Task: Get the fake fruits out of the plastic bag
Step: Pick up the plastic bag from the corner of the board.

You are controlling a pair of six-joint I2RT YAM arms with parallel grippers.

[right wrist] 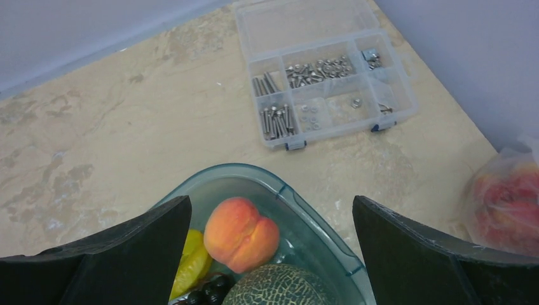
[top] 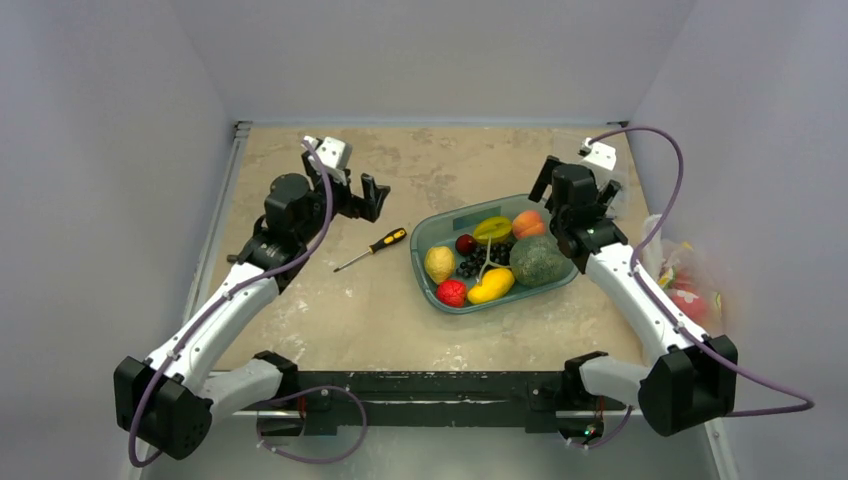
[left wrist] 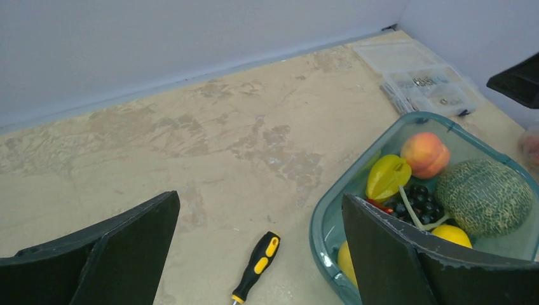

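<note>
The clear crinkly plastic bag lies at the table's right edge, right of my right arm. Red fake fruits show blurred through it, with a bit of yellow and green; I cannot tell them apart. The bag also shows at the right edge of the right wrist view, with red shapes inside. My right gripper is open and empty above the far right end of the teal tub, well apart from the bag; its wrist view shows the jaws wide. My left gripper is open and empty above the bare table, its jaws wide apart in its wrist view.
The teal oval tub holds a peach, a green bumpy melon, a lemon, dark grapes and other fruits. A black-and-yellow screwdriver lies left of it. A clear compartment box of screws sits at the back right.
</note>
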